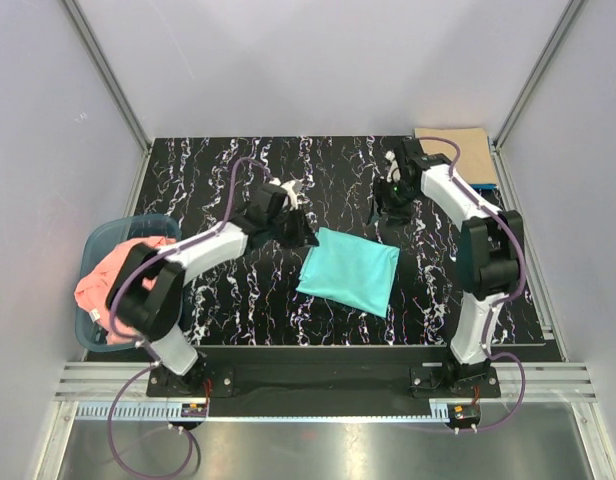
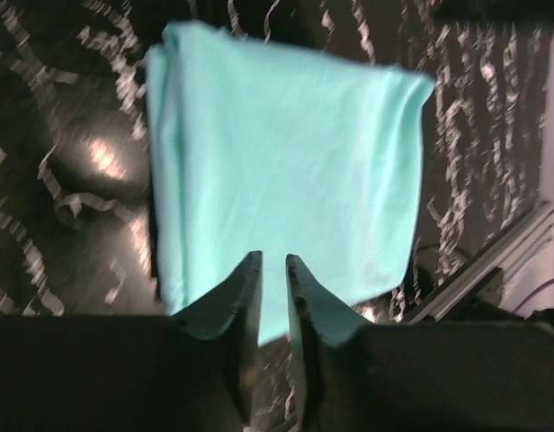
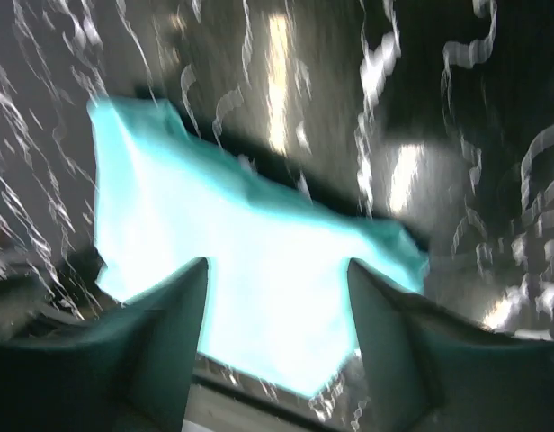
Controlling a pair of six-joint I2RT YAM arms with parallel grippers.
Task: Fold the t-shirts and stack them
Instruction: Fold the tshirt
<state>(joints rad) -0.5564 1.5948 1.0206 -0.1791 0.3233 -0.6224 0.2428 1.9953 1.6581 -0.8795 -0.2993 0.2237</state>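
Note:
A turquoise-green t-shirt (image 1: 348,270) lies folded into a rectangle on the black marbled table (image 1: 218,170). My left gripper (image 1: 300,232) hovers at the shirt's far left corner. In the left wrist view its jaws (image 2: 273,259) stand a narrow slit apart with nothing between them, and the shirt (image 2: 286,153) is spread below. My right gripper (image 1: 388,215) hangs beyond the shirt's far right corner. Its fingers (image 3: 277,263) are spread wide and empty over the bright cloth (image 3: 196,207). A salmon pink t-shirt (image 1: 113,275) is heaped in the basket. A tan-beige t-shirt (image 1: 456,150) lies folded at the back right, with a blue edge (image 1: 485,187) beside it.
The blue-grey plastic basket (image 1: 98,240) stands on the table at the front left. Grey walls and aluminium posts close in the left, right and back. A metal rail (image 1: 318,380) runs along the near edge by the arm bases.

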